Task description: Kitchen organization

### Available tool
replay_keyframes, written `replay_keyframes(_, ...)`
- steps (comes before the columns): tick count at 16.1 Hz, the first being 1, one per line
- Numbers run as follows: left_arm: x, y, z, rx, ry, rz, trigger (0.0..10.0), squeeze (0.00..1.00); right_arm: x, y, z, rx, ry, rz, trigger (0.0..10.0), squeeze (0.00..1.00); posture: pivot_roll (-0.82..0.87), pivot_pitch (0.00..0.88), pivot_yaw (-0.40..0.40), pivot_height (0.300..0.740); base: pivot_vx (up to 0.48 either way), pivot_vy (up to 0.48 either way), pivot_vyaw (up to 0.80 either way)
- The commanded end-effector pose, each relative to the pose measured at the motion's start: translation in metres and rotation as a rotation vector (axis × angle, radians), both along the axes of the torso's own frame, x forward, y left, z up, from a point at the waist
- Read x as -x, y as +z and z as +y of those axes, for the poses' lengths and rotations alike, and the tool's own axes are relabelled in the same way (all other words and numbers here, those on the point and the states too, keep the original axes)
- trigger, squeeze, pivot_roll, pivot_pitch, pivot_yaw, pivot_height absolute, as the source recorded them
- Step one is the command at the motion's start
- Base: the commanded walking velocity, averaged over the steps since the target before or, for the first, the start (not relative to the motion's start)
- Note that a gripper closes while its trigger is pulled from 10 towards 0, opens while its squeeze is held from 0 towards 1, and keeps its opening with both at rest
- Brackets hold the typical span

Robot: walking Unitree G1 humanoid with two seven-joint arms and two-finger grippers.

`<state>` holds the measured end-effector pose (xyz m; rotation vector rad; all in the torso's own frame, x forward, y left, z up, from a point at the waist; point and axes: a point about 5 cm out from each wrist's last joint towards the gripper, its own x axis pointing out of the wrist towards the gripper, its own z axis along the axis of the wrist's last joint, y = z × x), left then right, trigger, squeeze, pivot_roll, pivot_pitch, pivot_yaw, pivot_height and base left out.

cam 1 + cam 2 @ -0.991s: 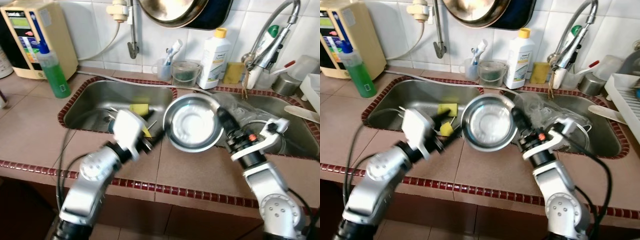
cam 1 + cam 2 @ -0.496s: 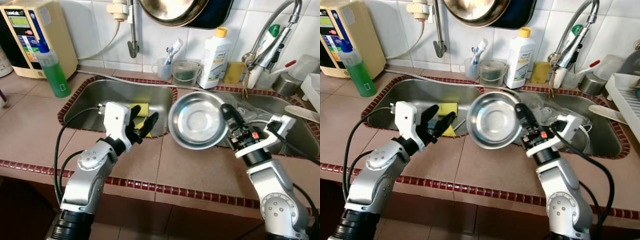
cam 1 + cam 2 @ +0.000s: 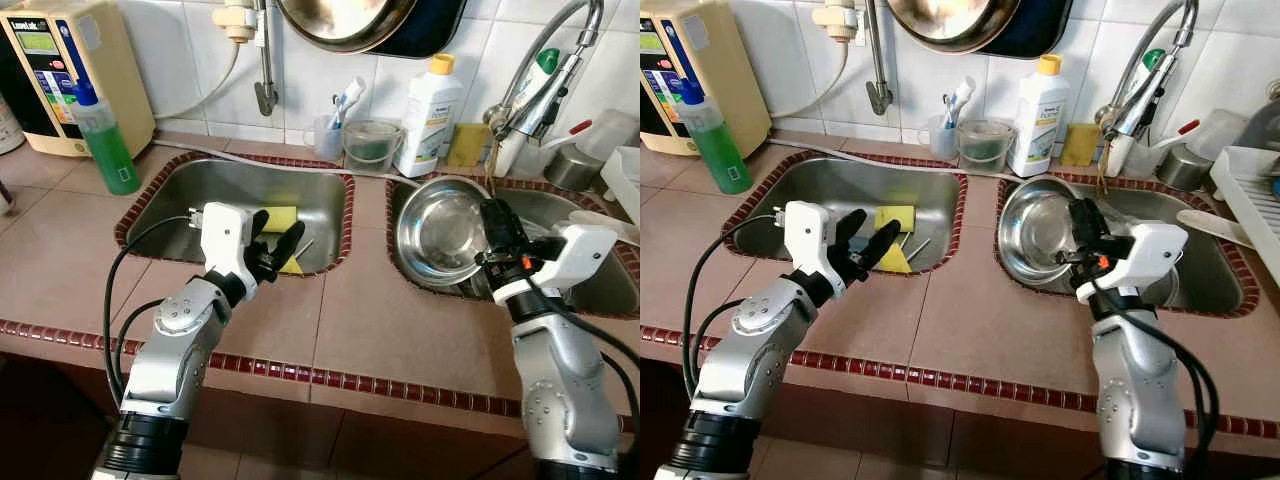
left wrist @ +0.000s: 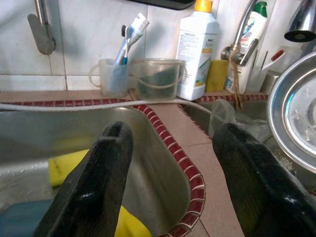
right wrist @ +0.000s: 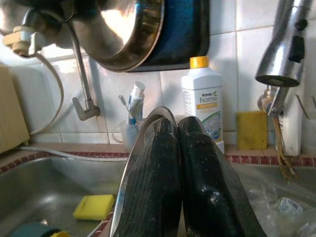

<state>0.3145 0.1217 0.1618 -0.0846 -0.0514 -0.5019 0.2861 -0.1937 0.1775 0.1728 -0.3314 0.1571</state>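
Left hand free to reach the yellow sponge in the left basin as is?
Probably yes. The left hand hangs open over the front edge of the left basin, and the yellow sponge lies just beyond its fingertips with nothing between. The right hand holds the steel bowl well aside.

The robot has two silver metal arms with round joints and a black ring near each shoulder. Each wrist carries a white boxy housing. The left gripper (image 3: 275,243) and the right gripper (image 3: 497,228) each have two long black fingers. Thin black cables loop beside both arms.
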Motion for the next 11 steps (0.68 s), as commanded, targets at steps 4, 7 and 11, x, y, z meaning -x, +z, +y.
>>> replay_keyframes(4,-0.0027,-0.0015,-0.0008,-0.004,0.004,0.021,10.0,0.00,-0.0018,-0.0003,0.0048,0.031,-0.010,-0.022,10.0,0.00,-0.12,0.000,-0.033,0.740,0.000,0.000,0.00)
replay_keyframes(7,-0.0027,-0.0031,-0.0015,-0.007,-0.006,0.030,10.0,0.00,-0.0026,-0.0012,0.0059,0.040,-0.010,-0.026,10.0,0.00,-0.12,0.000,-0.033,0.740,0.000,0.000,0.00)
replay_keyframes(11,-0.0026,-0.0040,-0.0034,-0.001,-0.023,0.038,10.0,0.00,-0.0037,-0.0020,0.0079,0.049,-0.008,-0.029,10.0,0.00,-0.12,0.000,-0.033,0.740,0.000,0.063,0.00)
